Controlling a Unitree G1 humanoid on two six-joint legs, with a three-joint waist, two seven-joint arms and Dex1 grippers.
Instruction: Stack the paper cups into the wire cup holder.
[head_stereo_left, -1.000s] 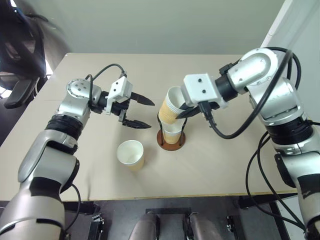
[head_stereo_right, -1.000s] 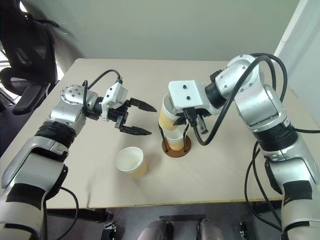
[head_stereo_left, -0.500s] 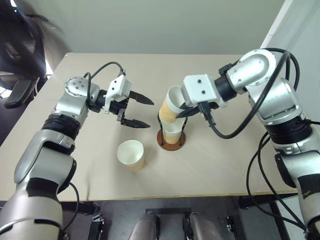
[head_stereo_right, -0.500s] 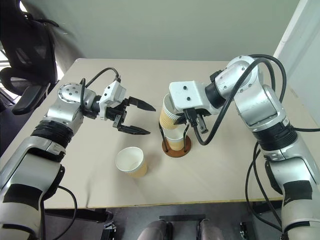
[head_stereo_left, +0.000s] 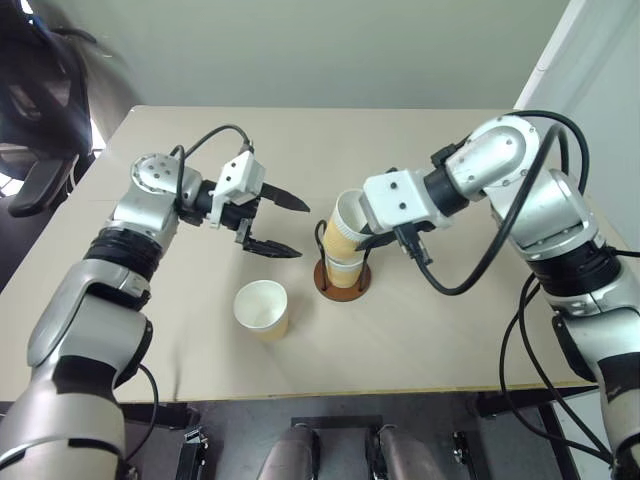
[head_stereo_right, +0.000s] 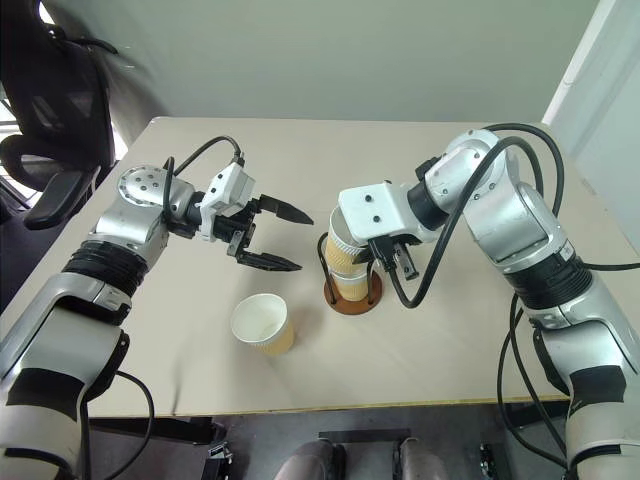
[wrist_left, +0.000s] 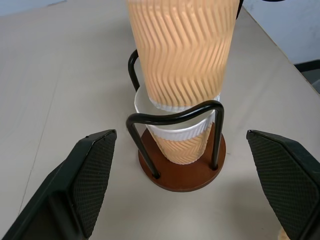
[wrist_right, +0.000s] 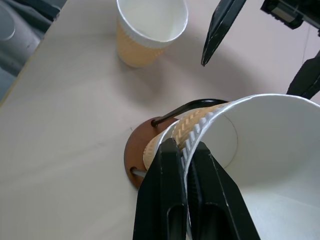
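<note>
- Lower than a second ago, the second cup (head_stereo_left: 342, 228), pinched at its rim by the right gripper (wrist_right: 186, 165), is now partly inside the first cup (wrist_left: 184, 143) in the wire cup holder (head_stereo_left: 343, 280).
- Beige table (head_stereo_left: 420, 330); black chair (head_stereo_left: 40, 90) past its left edge; open tabletop ahead.
- Left gripper (head_stereo_left: 290, 225) hangs spread wide and empty, beside the holder.
- Third cup (head_stereo_left: 262, 310) stands, seemingly upright, near the front edge.

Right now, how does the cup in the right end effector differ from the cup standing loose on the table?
The held cup is tilted, its base entering the cup already in the wire cup holder; the loose cup stands upright on the table, apart from the holder. The right end effector pinches the held cup's rim; nothing touches the loose cup. Both are tan with white insides.
</note>
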